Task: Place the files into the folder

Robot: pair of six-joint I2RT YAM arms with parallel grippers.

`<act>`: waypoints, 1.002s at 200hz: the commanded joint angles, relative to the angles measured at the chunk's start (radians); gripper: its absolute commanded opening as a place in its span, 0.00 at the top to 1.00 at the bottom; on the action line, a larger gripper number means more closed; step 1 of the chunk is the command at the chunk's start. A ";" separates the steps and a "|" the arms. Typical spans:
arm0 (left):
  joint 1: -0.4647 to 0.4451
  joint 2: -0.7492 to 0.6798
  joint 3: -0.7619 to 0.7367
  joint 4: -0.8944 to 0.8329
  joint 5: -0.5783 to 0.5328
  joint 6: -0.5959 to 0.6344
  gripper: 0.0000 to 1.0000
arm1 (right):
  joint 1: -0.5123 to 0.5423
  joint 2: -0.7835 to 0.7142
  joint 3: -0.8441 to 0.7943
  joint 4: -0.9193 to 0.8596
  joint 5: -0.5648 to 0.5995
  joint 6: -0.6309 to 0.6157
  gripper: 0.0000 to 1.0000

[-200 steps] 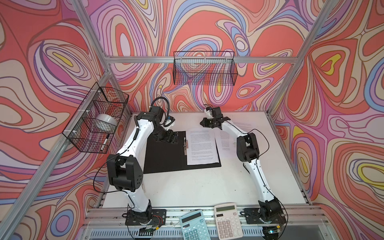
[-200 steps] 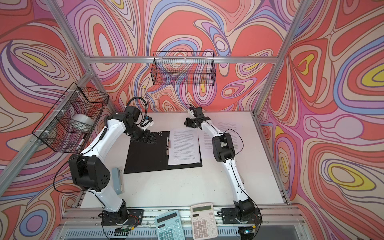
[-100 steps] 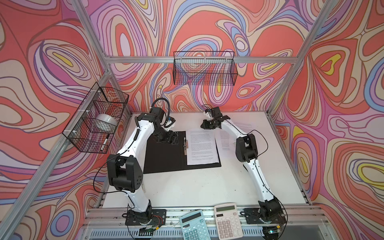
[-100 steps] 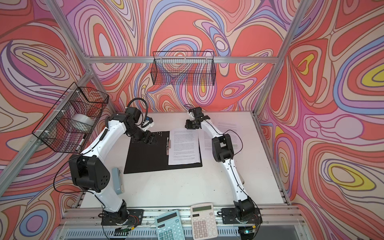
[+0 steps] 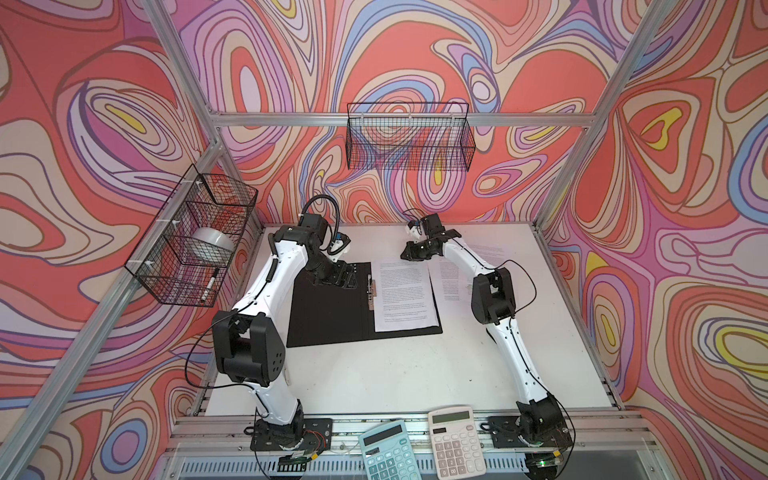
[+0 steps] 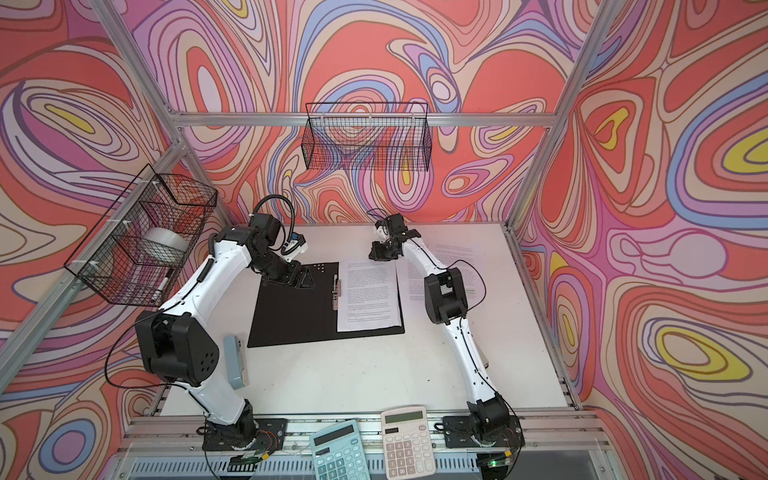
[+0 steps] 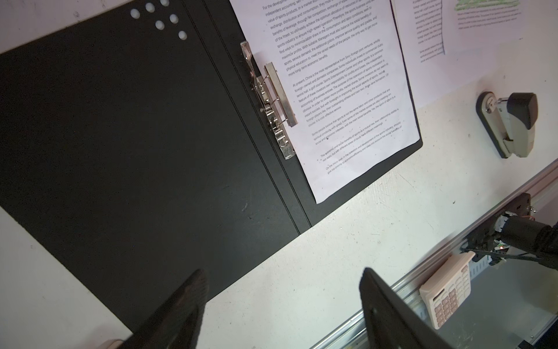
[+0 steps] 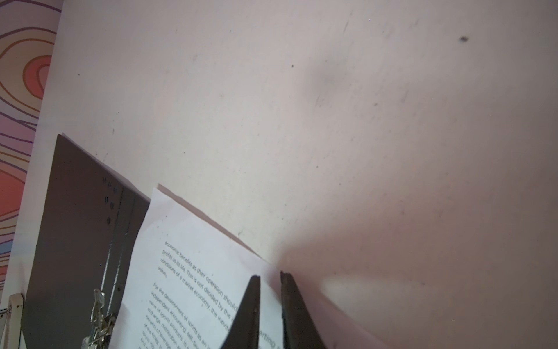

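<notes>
Lying open and flat with its black inside up, just toward 10 o'clock of the middle of the bench (twelve taken at the back wall in both top views): the folder, with a metal spine clip along its fold. One printed sheet rests on the folder's 3 o'clock half, its edge at the clip. Legible lines include "At present, China is the most representative from Sino-foreign joint ventures" and "Some people believe that sports is not the same labor"; the right wrist view gives "economic benefits as their operation". The loose sheets lie overlapping on the bench just beside the folder at 3 o'clock, one bearing green highlighted lines; their text is too small to read. Right hand: drawn nearly together on the sheet's 1 o'clock corner, with paper showing in the slim gap and the sheet's edge lifted there. Right arm: base at 5 o'clock, elbow raised by the loose sheets, forearm running toward 12, wrist turned toward 9. Left hand: fingers spread wide, holding nothing, poised over the 12 o'clock edge of the folder's 9 o'clock half. Left arm: base at 7 o'clock, elbow high at 8, forearm reaching to 11, wrist bent downward. A teal calculator and a white calculator sit on the front rail at 6 o'clock.
</notes>
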 commanded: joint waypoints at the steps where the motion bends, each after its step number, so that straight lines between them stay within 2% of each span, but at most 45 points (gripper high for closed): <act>1: -0.004 -0.025 -0.010 -0.009 0.007 0.011 0.20 | 0.004 0.034 0.014 -0.035 -0.018 -0.019 0.84; 131: -0.006 -0.032 -0.012 -0.007 -0.001 0.009 0.20 | 0.011 -0.020 -0.033 -0.047 -0.058 -0.045 0.86; 151: -0.007 -0.032 -0.014 -0.007 -0.002 0.011 0.20 | 0.011 -0.041 -0.058 -0.027 -0.061 -0.047 0.89; 169: -0.007 -0.034 -0.015 -0.007 -0.004 0.010 0.20 | 0.012 -0.060 -0.068 -0.008 -0.042 -0.046 0.83; 200: -0.007 -0.034 -0.014 -0.007 -0.006 0.010 0.20 | 0.011 -0.098 -0.105 0.081 0.038 -0.024 0.81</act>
